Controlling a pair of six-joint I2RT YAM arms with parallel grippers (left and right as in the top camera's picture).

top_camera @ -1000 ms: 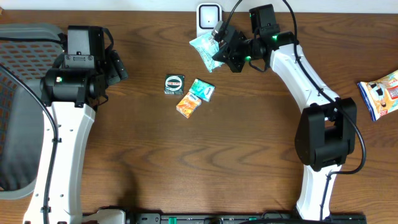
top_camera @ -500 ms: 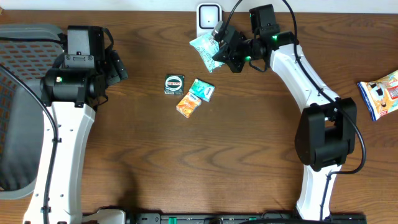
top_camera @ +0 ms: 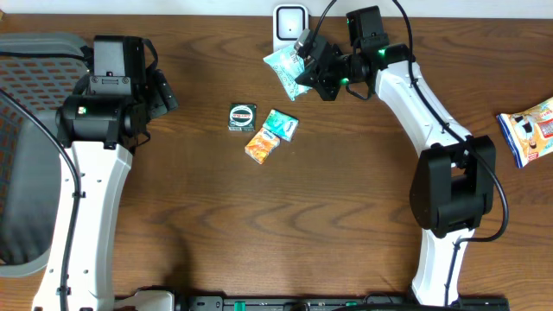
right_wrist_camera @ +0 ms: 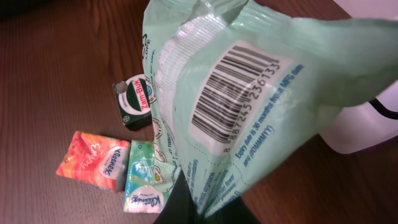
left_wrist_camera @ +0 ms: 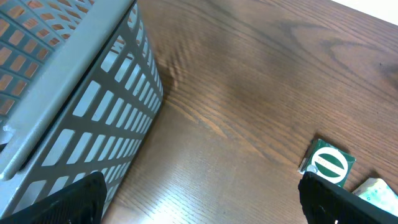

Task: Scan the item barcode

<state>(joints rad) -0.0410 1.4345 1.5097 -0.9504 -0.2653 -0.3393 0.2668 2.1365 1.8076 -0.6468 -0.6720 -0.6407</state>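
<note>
pouch (top_camera: 281, 69) just beside the scanner (top_camera: 289, 22), tin (top_camera: 243, 117) left of tissue packs (top_camera: 280, 125).

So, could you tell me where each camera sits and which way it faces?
Overhead: above the table, facing straight down; left arm and right arm show, right hand holding a pouch by the scanner.
Left wrist: on the left arm, facing basket, table and tin; open left hand at the bottom corners.
Right wrist: on the right arm, facing the pouch's barcode; two dark fingers below.
Shared: the tin shows in all three.
</note>
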